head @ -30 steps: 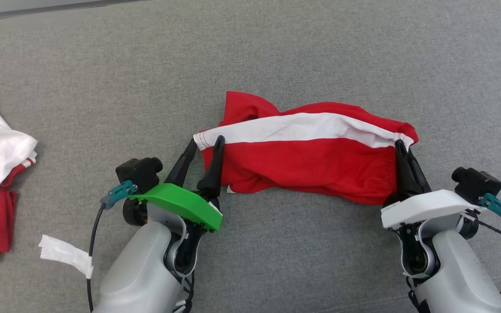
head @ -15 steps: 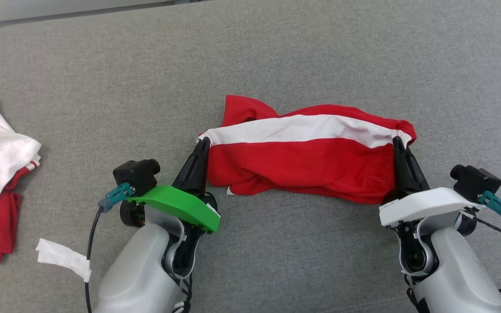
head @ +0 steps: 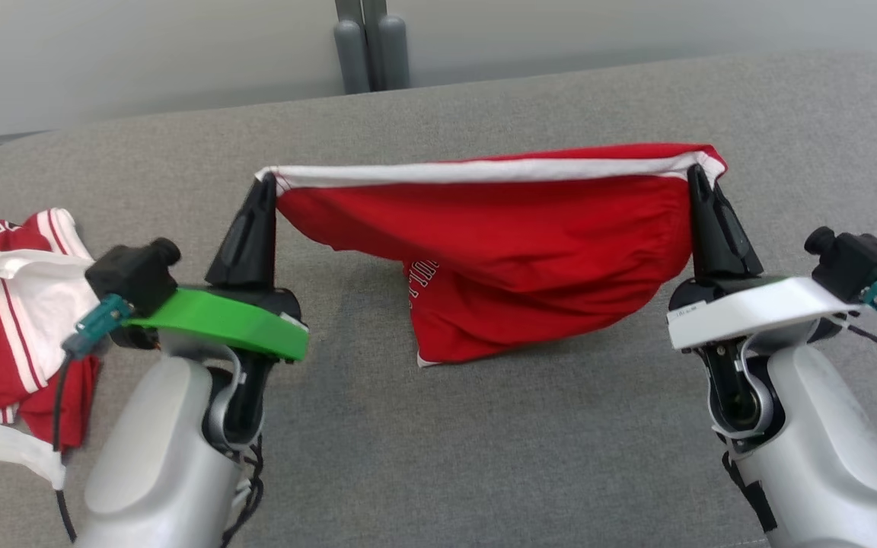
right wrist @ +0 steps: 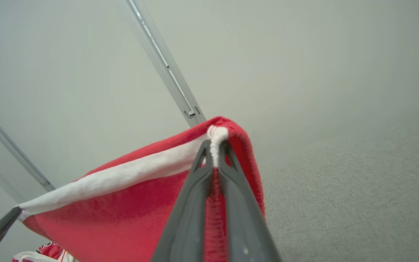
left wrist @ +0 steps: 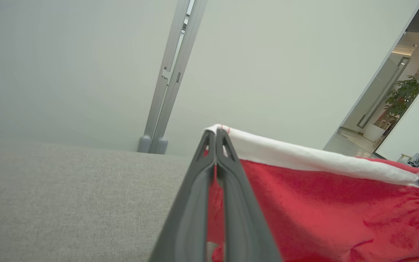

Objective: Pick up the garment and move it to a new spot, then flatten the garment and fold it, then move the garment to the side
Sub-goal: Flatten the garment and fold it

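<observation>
Head view: red garment (head: 499,251) with a white band, strung between both grippers above the grey surface (head: 484,457), bottom sagging toward it. left gripper (head: 265,183) has its jaws clamped on the left corner, right gripper (head: 696,173) has its jaws clamped on the right one. pile of red-and-white clothes (head: 4,304) sits off to the left.
Left wrist view: jaws pinched together on the white band's end, red cloth running off right.
Right wrist view: same deal, jaws tight on the bunched white hem, cloth stretching left.
</observation>
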Robot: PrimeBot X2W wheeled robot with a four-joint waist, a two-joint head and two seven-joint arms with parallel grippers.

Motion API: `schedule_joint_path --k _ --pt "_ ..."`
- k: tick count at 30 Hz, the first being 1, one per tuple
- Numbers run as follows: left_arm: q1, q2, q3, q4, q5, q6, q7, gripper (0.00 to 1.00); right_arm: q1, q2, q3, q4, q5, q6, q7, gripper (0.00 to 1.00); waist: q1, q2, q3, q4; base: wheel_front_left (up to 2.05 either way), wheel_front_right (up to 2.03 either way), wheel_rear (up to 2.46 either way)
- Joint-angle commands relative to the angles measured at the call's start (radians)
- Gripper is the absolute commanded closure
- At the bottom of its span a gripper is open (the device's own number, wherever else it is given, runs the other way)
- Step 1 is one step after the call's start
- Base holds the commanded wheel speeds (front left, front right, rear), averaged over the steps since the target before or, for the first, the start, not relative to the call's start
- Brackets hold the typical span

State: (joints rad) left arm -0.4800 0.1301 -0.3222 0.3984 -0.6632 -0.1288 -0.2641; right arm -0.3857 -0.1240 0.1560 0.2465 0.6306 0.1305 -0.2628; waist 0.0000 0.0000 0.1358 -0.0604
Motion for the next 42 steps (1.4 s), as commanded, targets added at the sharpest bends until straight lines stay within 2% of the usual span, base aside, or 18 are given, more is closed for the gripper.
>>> schedule_joint_path --k 1,6,12,17,22,26,29,33,42 --pt "-0.033 0.022 0.018 -0.019 0.023 -0.003 -0.001 1.00 -0.029 -0.016 0.014 -0.017 0.014 0.000 -0.003 1.00 0.0000 0.0000 -0.068 0.043 0.00 0.00 0.00" --pt "-0.139 0.067 0.045 -0.052 0.045 -0.003 0.000 1.00 -0.128 -0.064 0.056 -0.039 0.037 0.000 -0.003 1.00 0.0000 0.0000 -0.061 0.080 0.00 0.00 0.00" --pt "-0.326 0.101 0.031 -0.016 0.104 -0.003 0.000 1.00 -0.327 -0.105 0.100 0.027 0.042 0.000 -0.003 1.00 0.0000 0.0000 0.059 0.111 0.00 0.00 0.00" --pt "-0.499 0.095 0.041 0.046 0.162 -0.003 0.000 1.00 -0.551 -0.132 0.164 0.137 -0.009 0.000 -0.003 1.00 0.0000 0.0000 0.205 0.130 0.00 0.00 0.00" --pt "-0.681 0.072 0.131 0.038 0.262 0.009 0.000 1.00 -0.793 -0.152 0.155 0.207 -0.112 0.000 -0.003 1.00 0.0000 0.0000 0.338 0.154 0.00 0.00 0.00" --pt "-0.753 0.044 0.210 -0.014 0.337 0.010 0.000 1.00 -0.898 -0.159 0.140 0.207 -0.205 0.000 -0.003 1.00 0.0000 0.0000 0.394 0.174 0.00 0.00 0.00" --pt "-0.723 0.008 0.245 -0.038 0.355 0.004 0.000 1.00 -0.893 -0.166 0.124 0.194 -0.234 0.000 -0.003 1.00 0.0000 0.0000 0.411 0.184 0.00 0.00 0.00" --pt "-0.604 -0.029 0.279 -0.058 0.359 -0.001 0.000 1.00 -0.785 -0.186 0.155 0.181 -0.231 0.000 -0.003 1.00 0.0000 0.0000 0.405 0.188 0.00 0.00 0.00" --pt "-0.204 -0.072 0.261 -0.095 0.318 -0.002 0.000 1.00 -0.387 -0.234 0.209 0.086 -0.096 0.000 -0.003 1.00 0.0000 0.0000 0.293 0.180 0.00 0.00 0.00"
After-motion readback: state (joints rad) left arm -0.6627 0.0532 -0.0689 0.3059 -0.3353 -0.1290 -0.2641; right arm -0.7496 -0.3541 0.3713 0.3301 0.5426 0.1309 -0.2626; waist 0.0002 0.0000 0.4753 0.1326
